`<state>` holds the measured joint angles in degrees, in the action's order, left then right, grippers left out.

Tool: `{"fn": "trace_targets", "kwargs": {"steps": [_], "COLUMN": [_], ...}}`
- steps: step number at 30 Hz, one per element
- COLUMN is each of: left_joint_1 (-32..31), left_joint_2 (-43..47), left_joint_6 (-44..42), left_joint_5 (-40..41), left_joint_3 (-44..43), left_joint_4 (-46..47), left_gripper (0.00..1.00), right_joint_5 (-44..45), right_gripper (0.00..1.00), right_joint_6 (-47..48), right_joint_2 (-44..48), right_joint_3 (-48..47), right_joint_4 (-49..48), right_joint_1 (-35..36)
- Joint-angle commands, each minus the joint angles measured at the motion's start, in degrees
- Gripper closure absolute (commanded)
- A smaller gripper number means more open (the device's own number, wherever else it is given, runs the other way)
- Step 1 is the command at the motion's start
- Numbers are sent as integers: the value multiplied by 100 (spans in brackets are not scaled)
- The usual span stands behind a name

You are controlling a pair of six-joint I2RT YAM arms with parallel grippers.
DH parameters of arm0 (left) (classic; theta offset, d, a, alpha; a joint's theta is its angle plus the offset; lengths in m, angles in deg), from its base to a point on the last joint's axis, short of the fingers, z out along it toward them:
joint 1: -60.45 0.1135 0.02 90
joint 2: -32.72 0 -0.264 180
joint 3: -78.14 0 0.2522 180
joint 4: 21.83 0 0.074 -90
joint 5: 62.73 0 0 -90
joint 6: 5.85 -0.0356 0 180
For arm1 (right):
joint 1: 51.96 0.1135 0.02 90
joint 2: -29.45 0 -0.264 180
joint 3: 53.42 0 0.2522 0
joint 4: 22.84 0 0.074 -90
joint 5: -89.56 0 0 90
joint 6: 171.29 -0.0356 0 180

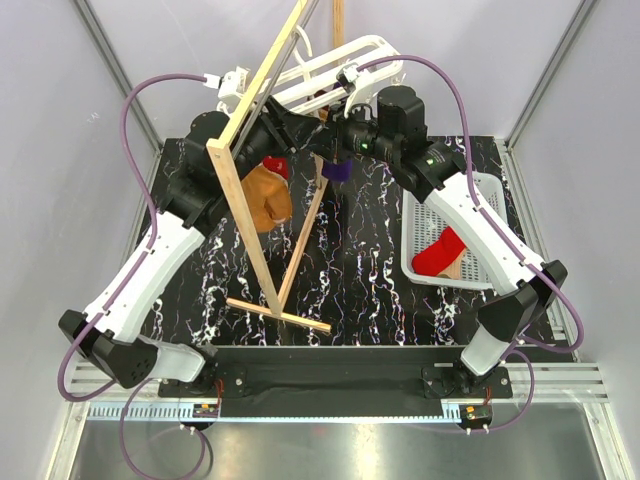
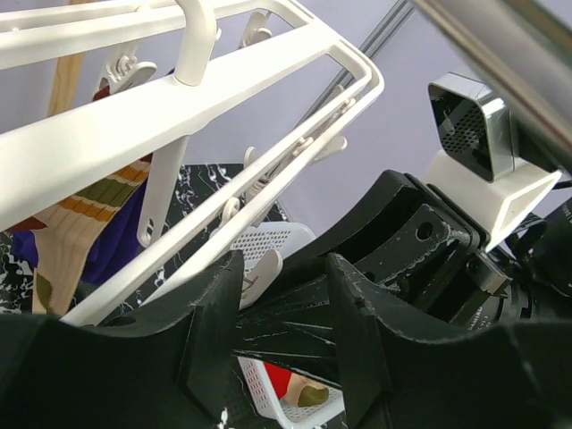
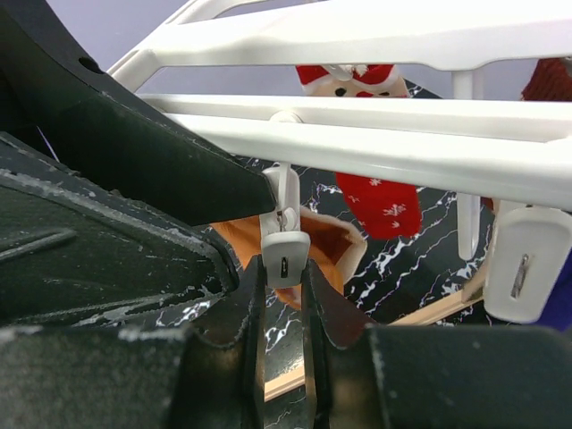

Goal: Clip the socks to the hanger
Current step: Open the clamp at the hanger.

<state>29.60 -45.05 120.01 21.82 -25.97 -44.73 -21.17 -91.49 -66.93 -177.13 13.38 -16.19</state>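
Observation:
The white hanger [image 1: 335, 68] hangs from the wooden stand at the back. Clipped under it are an orange-tan sock [image 1: 266, 196], a red sock [image 1: 276, 165] and a purple one [image 1: 337, 169]. In the right wrist view my right gripper [image 3: 284, 266] is shut on a white peg [image 3: 286, 253] hanging from the hanger [image 3: 375, 31], with the orange sock [image 3: 326, 250] and the red sock [image 3: 382, 204] behind. My left gripper [image 2: 284, 268] stands open and empty just below the hanger's bars [image 2: 223, 89], near a striped sock [image 2: 85, 214]. Another red sock [image 1: 440, 253] lies in the basket.
The tall wooden A-frame stand [image 1: 250, 220] rises mid-table between the arms. A white perforated basket [image 1: 478, 190] sits at the right. Both wrists crowd together under the hanger, the right arm's camera housing [image 2: 474, 134] close in front of the left gripper.

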Motion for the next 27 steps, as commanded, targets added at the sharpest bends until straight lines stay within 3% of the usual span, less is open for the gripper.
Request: {"fn": "trace_targets", "kwargs": {"steps": [1, 19, 27], "left_joint_1": [18, -9, -9], "left_joint_2": [87, 377, 351], "left_joint_6": [-105, -17, 35], "left_joint_5": [510, 1257, 1222], "left_joint_3": [-1, 324, 378], "left_joint_4": [-17, -62, -7], "left_gripper": [51, 43, 42], "right_joint_5": [-361, -361, -476], "right_gripper": [100, 100, 100], "right_joint_6": [97, 123, 44], "right_joint_2": [207, 181, 137], "right_joint_3": [-149, -79, -53], "right_joint_4": [136, 127, 66], "right_joint_1": [44, 44, 35]}}
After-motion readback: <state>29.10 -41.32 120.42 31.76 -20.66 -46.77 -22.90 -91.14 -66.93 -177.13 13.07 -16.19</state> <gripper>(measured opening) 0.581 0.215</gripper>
